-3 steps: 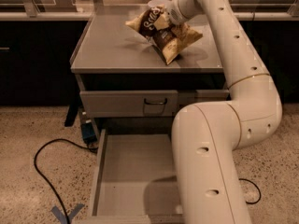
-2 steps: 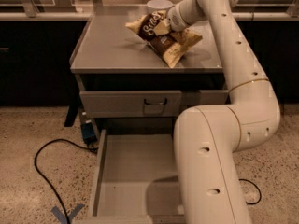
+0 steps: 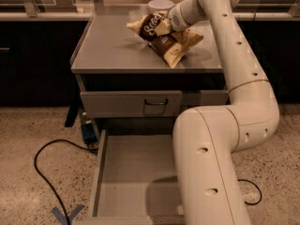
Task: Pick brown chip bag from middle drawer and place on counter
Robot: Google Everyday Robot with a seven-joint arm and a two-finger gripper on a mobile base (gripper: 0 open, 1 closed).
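The brown chip bag [image 3: 165,43] is crumpled on the grey counter [image 3: 108,48], its lower end touching the surface near the front edge. My gripper [image 3: 163,28] reaches down from the right and is opening at the bag's middle, with a pale fingertip [image 3: 162,28] over the dark brown part. The middle drawer [image 3: 124,172] is pulled open below, low by the floor, and its flat floor is bare. My arm covers the drawer's right side.
A white bowl [image 3: 160,5] stands at the counter's back edge, just behind the bag. A closed drawer front with a small dark handle [image 3: 154,102] is under the counter. A black cable [image 3: 42,172] and blue tape [image 3: 65,214] lie on the floor at left.
The gripper and the bag have sunk slightly toward the counter and barely shifted sideways. The drawer has not moved.
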